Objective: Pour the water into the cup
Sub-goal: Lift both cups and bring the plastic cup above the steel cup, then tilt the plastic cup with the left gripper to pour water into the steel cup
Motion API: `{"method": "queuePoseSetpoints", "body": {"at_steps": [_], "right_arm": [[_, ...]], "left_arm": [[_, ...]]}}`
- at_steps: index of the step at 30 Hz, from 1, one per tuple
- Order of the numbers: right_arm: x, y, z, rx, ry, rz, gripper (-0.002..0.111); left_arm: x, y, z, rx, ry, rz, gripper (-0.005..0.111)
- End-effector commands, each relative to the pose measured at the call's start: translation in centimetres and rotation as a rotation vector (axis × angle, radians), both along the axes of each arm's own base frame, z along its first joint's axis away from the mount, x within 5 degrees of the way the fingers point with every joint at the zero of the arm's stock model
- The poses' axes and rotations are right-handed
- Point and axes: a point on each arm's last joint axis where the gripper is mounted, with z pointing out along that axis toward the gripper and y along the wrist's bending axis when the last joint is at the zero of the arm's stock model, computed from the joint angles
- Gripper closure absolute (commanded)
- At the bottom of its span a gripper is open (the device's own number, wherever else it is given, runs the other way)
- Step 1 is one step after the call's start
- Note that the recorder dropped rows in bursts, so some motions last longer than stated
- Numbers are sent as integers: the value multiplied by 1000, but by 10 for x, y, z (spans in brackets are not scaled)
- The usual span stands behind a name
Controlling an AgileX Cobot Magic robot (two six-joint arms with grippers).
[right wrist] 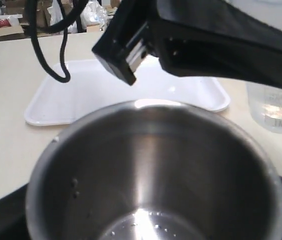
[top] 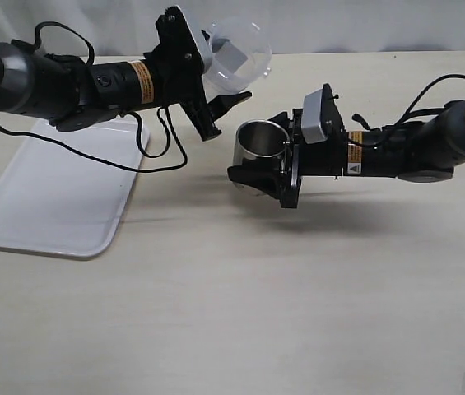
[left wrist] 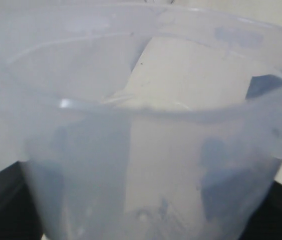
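Left gripper (top: 225, 109), clamped on the tilted translucent beaker (top: 239, 53) at upper centre, might dribble water past the steel cup (top: 257, 136) held mid-frame by the right gripper (top: 258, 160), since the beaker's mouth looks offset from the rim.

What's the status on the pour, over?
Left gripper shut on beaker, raised. Right gripper shut on cup, few drops of water at its bottom. Nothing else in the way; tray off to the side.

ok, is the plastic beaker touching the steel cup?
Apart. Exterior view: the beaker is raised above the cup, with bare table showing between them.
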Motion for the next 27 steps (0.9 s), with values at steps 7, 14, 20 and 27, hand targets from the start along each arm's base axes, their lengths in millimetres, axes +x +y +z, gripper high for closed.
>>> {"method": "queuePoseSetpoints", "body": {"at_steps": [7,14,20,27], "right_arm": [[5,16,7,5,-10,86,104],[4,18,8,11,-12,93,104],[4,18,8,12,-13,94,104],[7,18,9,20,-22,70,104]], "left_arm": [[1,-2,12,-12,-58,-17,107],[1,-2,12,48,-141,-43,107],[-2,-4,11,129,-240,-105,107],[-4,-5,9,202,-319,-162,107]]}}
